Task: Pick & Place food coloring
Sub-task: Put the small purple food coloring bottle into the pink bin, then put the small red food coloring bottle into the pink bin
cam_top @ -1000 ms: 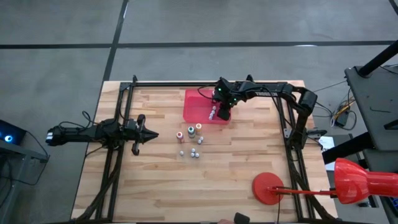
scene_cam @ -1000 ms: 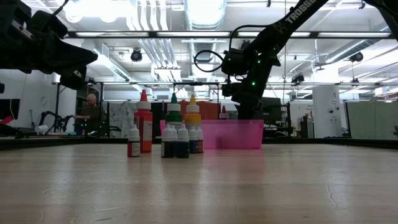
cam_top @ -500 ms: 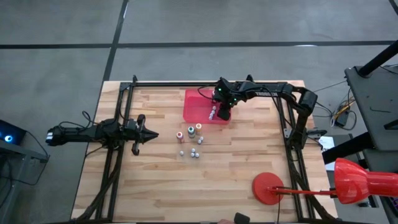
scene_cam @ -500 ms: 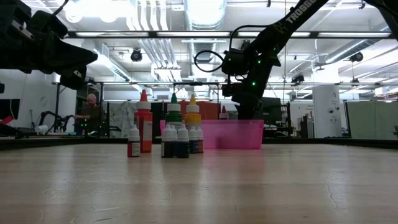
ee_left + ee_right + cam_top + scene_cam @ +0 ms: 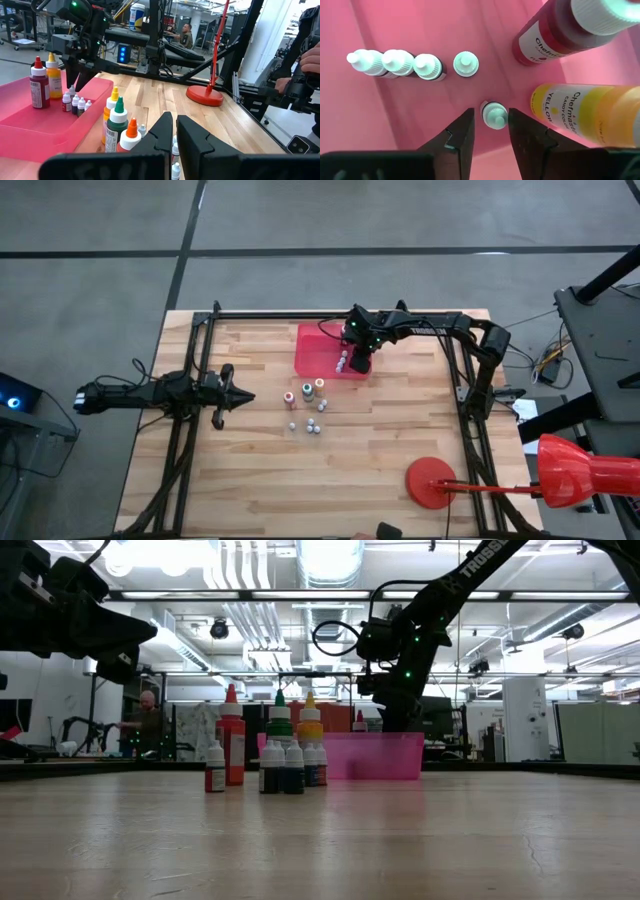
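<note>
Food colouring bottles point(image 5: 268, 755) left on the table are judged light, rigid and easily toppled; a hold low on the body is advised. Beyond them, the red tray point(image 5: 312, 352) holds two tall and several small bottles. The right gripper point(image 5: 491, 131) stands parted around a small bottle point(image 5: 494, 114), apparently released. The left gripper point(image 5: 172, 131), closed and empty, waits at the table's left.

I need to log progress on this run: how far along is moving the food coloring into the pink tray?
Done: two tall bottles and four small ones stand in the pink tray. In hand: the right claw stands open around a fifth small bottle on the tray floor, seemingly just set down. Left: three tall bottles and a cluster of small ones on the table. The left claw waits shut at the left.
</note>
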Available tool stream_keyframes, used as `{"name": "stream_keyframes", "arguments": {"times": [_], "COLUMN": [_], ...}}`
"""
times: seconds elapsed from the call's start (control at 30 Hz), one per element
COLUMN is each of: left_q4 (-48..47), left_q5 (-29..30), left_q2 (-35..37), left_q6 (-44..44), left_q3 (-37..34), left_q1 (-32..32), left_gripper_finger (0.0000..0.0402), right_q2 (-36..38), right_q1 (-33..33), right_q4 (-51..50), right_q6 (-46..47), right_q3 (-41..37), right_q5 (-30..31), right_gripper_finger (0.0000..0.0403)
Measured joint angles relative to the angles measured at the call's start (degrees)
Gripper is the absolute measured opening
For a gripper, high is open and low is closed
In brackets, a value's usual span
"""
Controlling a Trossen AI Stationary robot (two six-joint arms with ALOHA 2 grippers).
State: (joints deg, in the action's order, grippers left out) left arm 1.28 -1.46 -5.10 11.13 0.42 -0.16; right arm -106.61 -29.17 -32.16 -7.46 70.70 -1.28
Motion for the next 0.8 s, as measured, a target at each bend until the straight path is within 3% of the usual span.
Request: {"name": "stream_keyframes", "arguments": {"times": [0.5,0.8], "left_q4": [0.00,0.00], "left_q5": [-0.01,0.01], "left_q2": [0.00,0.00], "left_q6": [-0.01,-0.01], "left_q3": [-0.01,0.00], "left_q1": [0.01,0.00], "left_gripper_finger": [0.0000,0.0000], "right_q2": [0.68,6.46], "right_q1": [0.02,0.84], "right_q4": [-0.39,-2.21], "right_q6": [-0.02,1.36], "right_q3": [-0.02,-0.07], "right_q5": [-0.26,-0.28], "right_gripper_finger": [0.0146,0.0152]}}
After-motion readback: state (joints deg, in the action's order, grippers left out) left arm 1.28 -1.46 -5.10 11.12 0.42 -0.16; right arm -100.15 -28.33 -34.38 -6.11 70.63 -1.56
